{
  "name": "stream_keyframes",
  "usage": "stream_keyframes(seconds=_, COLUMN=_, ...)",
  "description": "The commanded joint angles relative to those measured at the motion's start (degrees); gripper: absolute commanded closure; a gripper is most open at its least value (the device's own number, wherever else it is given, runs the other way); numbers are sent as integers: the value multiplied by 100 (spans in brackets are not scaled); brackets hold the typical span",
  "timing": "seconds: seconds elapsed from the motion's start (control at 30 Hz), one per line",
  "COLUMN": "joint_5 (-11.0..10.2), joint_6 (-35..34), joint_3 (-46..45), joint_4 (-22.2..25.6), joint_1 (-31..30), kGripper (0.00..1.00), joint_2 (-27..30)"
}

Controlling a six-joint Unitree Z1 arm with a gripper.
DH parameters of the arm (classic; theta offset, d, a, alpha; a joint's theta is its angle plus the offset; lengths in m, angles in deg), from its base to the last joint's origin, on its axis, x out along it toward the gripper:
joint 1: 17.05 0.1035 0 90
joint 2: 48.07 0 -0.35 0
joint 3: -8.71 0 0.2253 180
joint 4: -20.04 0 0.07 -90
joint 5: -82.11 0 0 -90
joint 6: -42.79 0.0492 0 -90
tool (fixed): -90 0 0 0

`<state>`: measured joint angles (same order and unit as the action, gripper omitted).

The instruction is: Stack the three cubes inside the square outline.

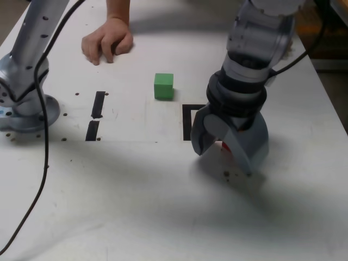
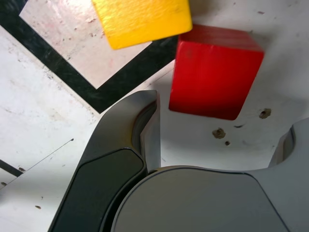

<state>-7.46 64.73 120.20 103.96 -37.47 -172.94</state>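
The green cube (image 1: pixel 163 86) stands alone on the white table, to the exterior view's left of the square outline (image 1: pixel 187 122). My gripper (image 1: pixel 224 157) hangs low over the outline's right part and hides most of it. In the wrist view the yellow cube (image 2: pixel 142 19) sits on the outline's white inside, its edge over the black tape (image 2: pixel 96 82). The red cube (image 2: pixel 215 72) rests on the table just outside that tape, close beside the yellow one; a sliver of it (image 1: pixel 223 145) shows in the exterior view. The gripper (image 2: pixel 222 113) is open, and the red cube lies just ahead of its spread fingers (image 2: pixel 140 130), untouched.
A person's hand (image 1: pixel 107 43) rests on the table's far side. A second arm's grey base (image 1: pixel 24 103) stands at the exterior view's left, with a black cable (image 1: pixel 43 163) trailing forward. Two short black tape strips (image 1: pixel 98 103) (image 1: pixel 92 130) lie left of the green cube.
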Motion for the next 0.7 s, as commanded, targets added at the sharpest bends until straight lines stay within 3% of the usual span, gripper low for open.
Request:
stream_keyframes(seconds=0.0, joint_5=6, joint_6=13, joint_3=133, joint_4=30, joint_1=7, kGripper=12, joint_2=-84)
stream_keyframes(seconds=0.27, joint_5=26, joint_6=19, joint_3=260, joint_4=116, joint_1=40, kGripper=24, joint_2=-209)
stream_keyframes(seconds=0.67, joint_5=19, joint_6=11, joint_3=328, joint_4=-60, joint_1=47, kGripper=73, joint_2=-232)
